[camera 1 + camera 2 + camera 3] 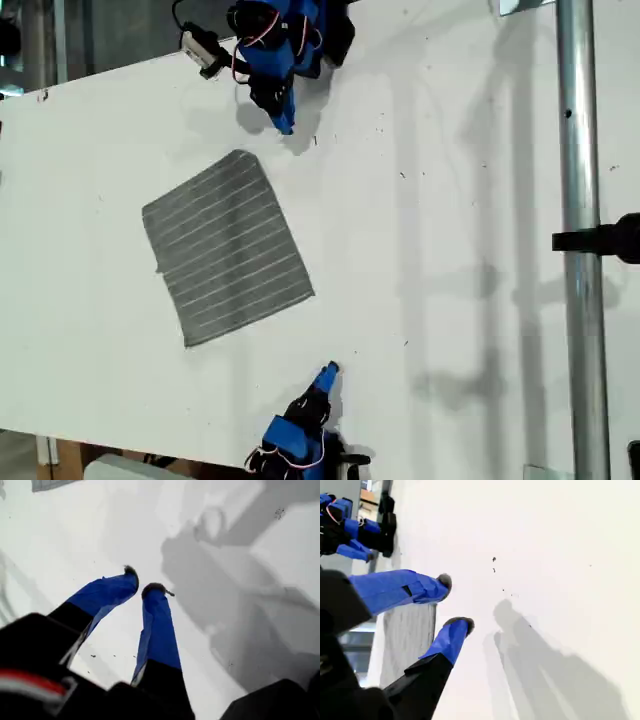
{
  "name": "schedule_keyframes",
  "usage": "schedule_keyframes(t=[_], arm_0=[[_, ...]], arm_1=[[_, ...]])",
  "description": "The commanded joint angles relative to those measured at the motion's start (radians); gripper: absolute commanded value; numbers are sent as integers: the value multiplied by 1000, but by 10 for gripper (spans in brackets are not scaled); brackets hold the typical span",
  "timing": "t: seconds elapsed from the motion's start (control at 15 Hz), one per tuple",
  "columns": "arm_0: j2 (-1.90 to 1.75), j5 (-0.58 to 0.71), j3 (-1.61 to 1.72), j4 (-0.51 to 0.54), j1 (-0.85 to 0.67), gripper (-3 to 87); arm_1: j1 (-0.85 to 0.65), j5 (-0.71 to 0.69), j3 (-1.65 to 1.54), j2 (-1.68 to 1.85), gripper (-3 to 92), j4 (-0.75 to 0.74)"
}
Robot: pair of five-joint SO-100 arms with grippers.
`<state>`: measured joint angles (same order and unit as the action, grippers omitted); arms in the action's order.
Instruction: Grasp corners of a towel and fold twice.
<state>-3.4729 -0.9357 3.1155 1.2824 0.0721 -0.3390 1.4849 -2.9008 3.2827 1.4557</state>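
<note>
the white surface [450, 200] takes up nearly all of the exterior view, bare apart from the cloth and some dark specks. a metal pole [580, 250] stands along the exterior view's right.

the towel [228, 250] lies spread flat on the surface, left of centre in the exterior view, turned so its edges run at a slant. no fold shows in it, so i judge that neither of the two folds is made. it lies between the two blue arms, which suits a task that needs a grip from each side.

one arm [275, 60] sits at the exterior view's top edge, just above the towel's upper corner [240, 153]. the other arm [300, 430] sits at the bottom edge, near the lower right corner [312, 293]. the wrist views do not let me say which is which. both hang clear of the cloth, likely parked for the reach in.

my second end effector [454, 604] has its jaws nearly shut and empty, with the towel [407, 640] on the surface beyond them. my first end effector [142, 582] holds nothing. its tips stand close, with a narrow gap between them, over bare surface.

no container of any kind is in view, so there is nothing to say of contents.
</note>
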Motion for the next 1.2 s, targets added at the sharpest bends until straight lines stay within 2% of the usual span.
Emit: schedule_keyframes(t=[0.0, 1.13], arm_0=[[2, -508, 5, -3, -305, -18], [2, -508, 5, 3, -302, -18]], arm_1=[[40, 17, 11, 2, -2, -8], [46, 17, 11, 2, -2, 9]])
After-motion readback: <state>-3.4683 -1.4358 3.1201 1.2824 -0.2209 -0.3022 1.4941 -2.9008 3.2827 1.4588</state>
